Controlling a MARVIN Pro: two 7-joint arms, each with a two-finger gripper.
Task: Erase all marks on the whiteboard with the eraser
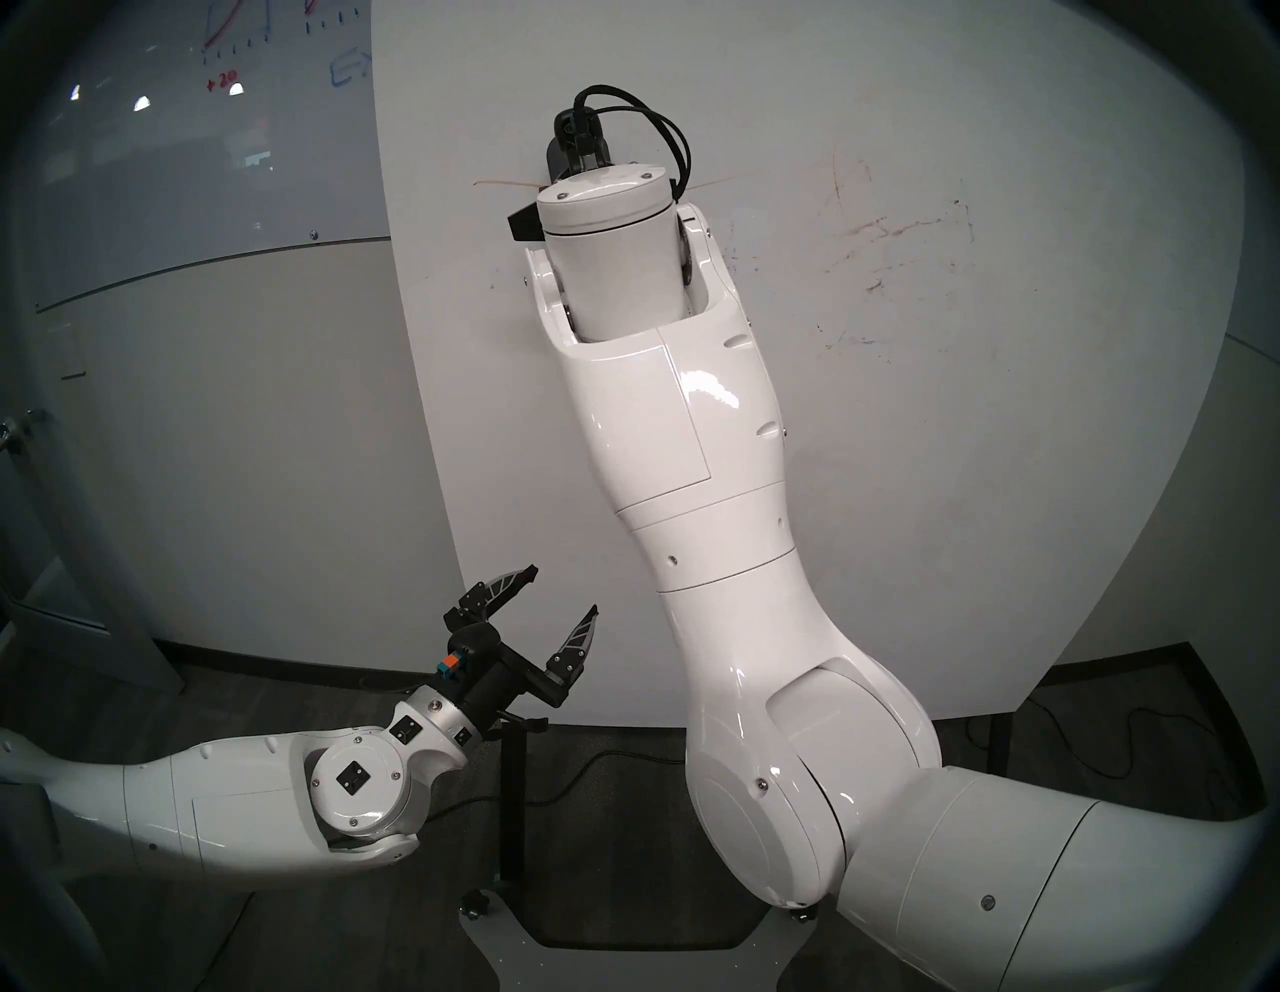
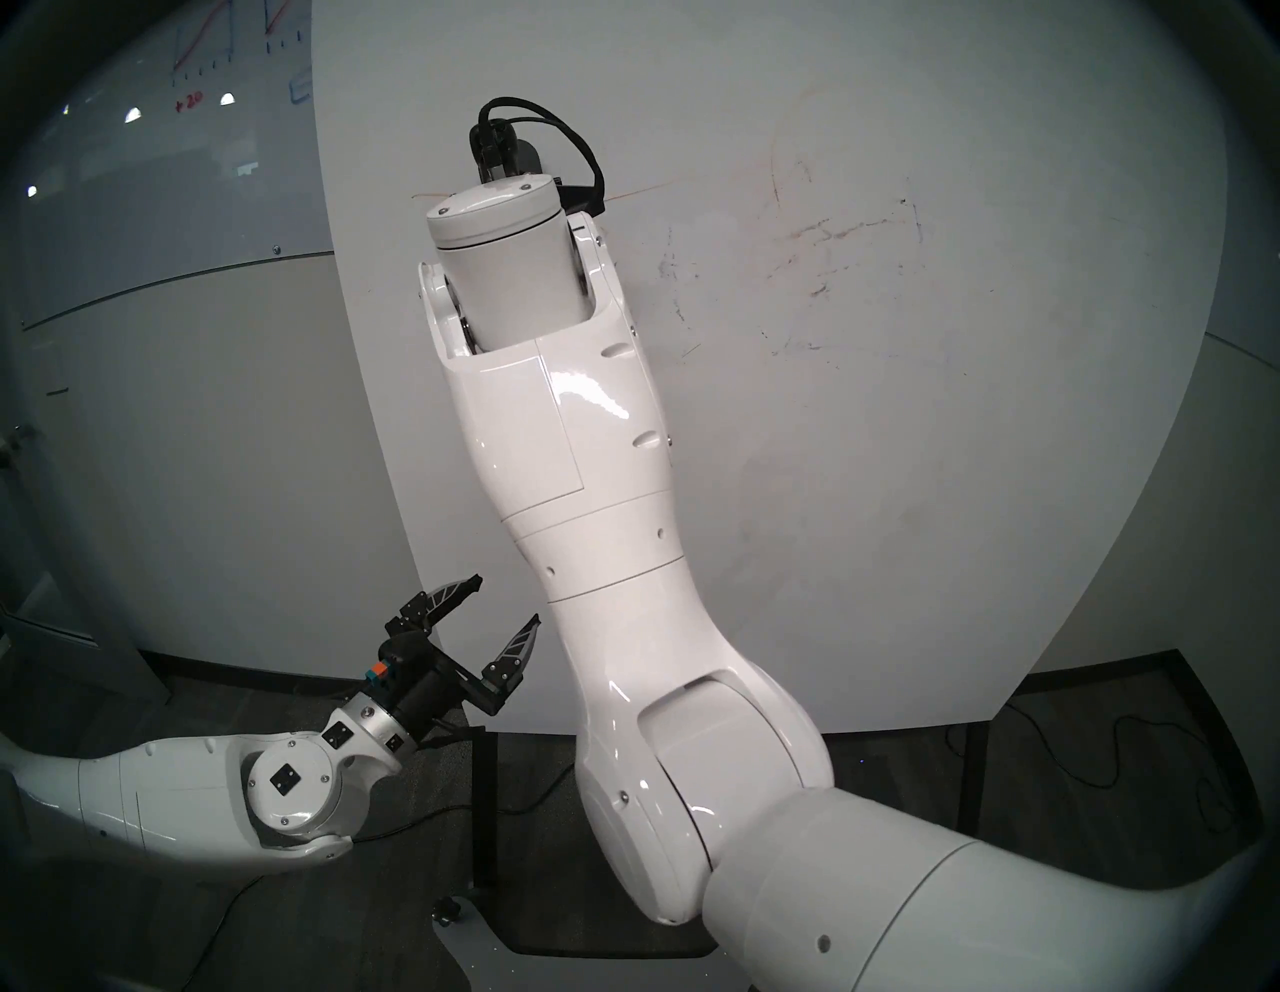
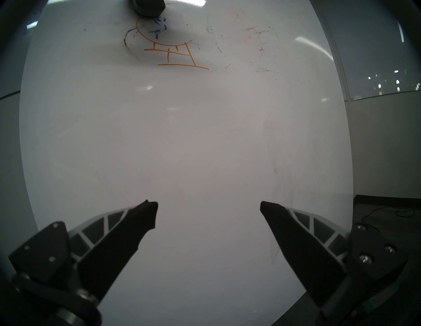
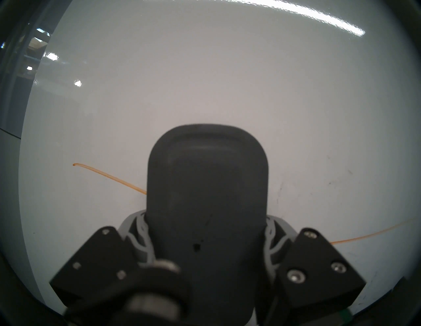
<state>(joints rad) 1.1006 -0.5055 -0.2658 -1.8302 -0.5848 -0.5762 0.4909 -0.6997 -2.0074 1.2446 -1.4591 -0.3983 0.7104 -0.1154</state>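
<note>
The whiteboard [image 1: 900,485] stands upright in front of me. My right gripper [image 4: 206,227] is shut on the dark grey eraser [image 4: 206,182], whose pad lies against the board's upper part, across an orange line [image 4: 109,176]. The eraser [image 3: 149,8] also shows at the top of the left wrist view, just above the orange drawing [image 3: 177,53], blue scribbles [image 3: 159,28] and a black scribble [image 3: 127,43]. Faint reddish smudges [image 1: 893,228] lie to the right of the arm. My left gripper [image 1: 564,589] hangs open and empty, low near the board's left edge.
A grey glass board [image 1: 173,138] with red and blue graph lines is on the wall at the upper left. Below the whiteboard are a black stand post [image 1: 512,796] and cables [image 1: 1108,734] on the dark floor. My right forearm [image 1: 658,415] hides the board's middle.
</note>
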